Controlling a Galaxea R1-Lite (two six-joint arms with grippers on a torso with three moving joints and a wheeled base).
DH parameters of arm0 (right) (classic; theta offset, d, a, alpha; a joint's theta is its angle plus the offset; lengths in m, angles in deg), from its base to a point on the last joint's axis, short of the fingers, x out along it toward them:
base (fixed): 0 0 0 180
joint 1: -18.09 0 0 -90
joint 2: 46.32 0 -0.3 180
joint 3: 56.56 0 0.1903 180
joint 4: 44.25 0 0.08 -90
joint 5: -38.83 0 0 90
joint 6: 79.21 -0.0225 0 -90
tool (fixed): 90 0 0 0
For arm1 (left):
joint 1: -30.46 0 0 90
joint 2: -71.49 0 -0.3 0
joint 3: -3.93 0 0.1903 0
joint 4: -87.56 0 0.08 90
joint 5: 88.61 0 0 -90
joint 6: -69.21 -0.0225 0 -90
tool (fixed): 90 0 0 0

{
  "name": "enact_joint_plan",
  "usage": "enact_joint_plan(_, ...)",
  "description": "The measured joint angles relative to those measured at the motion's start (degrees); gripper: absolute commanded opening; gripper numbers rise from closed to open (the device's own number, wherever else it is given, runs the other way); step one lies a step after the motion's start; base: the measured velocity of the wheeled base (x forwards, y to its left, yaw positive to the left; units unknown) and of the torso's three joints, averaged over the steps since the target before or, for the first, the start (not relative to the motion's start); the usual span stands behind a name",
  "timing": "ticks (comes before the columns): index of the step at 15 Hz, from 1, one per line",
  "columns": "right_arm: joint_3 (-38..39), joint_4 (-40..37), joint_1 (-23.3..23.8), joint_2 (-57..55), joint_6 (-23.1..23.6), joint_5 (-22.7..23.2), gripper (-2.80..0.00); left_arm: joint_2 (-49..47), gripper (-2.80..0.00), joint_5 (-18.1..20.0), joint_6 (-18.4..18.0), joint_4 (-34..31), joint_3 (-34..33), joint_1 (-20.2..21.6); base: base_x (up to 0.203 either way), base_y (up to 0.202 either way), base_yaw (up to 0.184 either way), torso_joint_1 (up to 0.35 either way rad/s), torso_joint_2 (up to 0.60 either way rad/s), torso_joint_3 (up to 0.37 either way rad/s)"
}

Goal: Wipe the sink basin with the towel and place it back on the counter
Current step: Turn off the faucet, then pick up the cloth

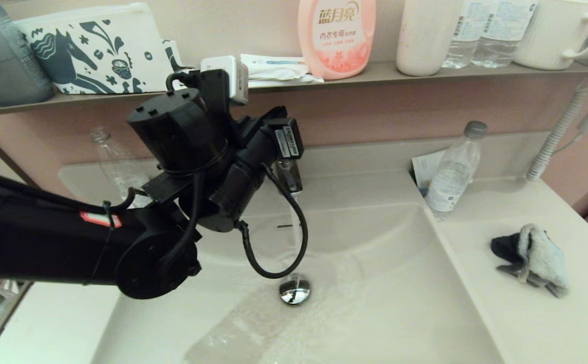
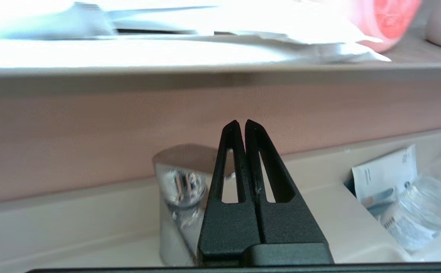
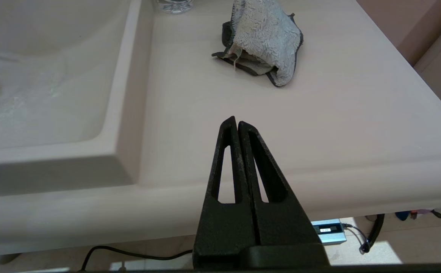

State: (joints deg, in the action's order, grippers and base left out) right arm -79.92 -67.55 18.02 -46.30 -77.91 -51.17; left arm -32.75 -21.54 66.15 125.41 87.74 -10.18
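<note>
The towel (image 1: 531,258) lies crumpled on the counter (image 1: 526,323) right of the sink basin (image 1: 385,293), light grey fluffy face up with its charcoal side showing at the left. Water runs from the tap onto the basin floor near the chrome drain plug (image 1: 295,289). My left gripper (image 2: 242,123) is shut and empty, held high at the chrome tap (image 2: 179,197) behind the basin. My right gripper (image 3: 237,123) is out of the head view. It is shut and empty, over the counter's front edge (image 3: 319,167), well short of the towel (image 3: 264,38).
A clear water bottle (image 1: 453,172) and a paper packet (image 1: 425,169) stand at the counter's back. A second clear bottle (image 1: 114,162) stands back left. The brown wall shelf (image 1: 425,71) carries a pink detergent bottle (image 1: 337,35), cups and a patterned pouch. A shower hose (image 1: 551,141) hangs at right.
</note>
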Motion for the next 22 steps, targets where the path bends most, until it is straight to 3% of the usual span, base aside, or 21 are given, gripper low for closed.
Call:
enact_joint_plan(6,0.0,0.0,0.0,0.0,0.0,0.0,-2.80,-5.2,-2.80,1.2,0.0,0.2,3.0,0.1,0.000,0.000,0.000,0.000,0.00,0.000)
enact_joint_plan(13,0.0,0.0,0.0,0.0,0.0,0.0,-2.80,-4.6,-2.80,0.7,0.1,1.0,-3.0,-1.2,0.000,0.000,0.000,0.000,0.00,0.000)
enact_joint_plan(19,0.0,0.0,0.0,0.0,0.0,0.0,-2.80,3.3,-2.80,0.0,0.0,0.5,-5.6,-1.2,0.000,0.000,0.000,0.000,0.00,0.000)
enact_joint_plan(22,0.0,0.0,0.0,0.0,0.0,0.0,-2.80,12.0,-2.80,-0.1,0.0,0.2,-14.3,-1.5,0.000,0.000,0.000,0.000,0.00,0.000)
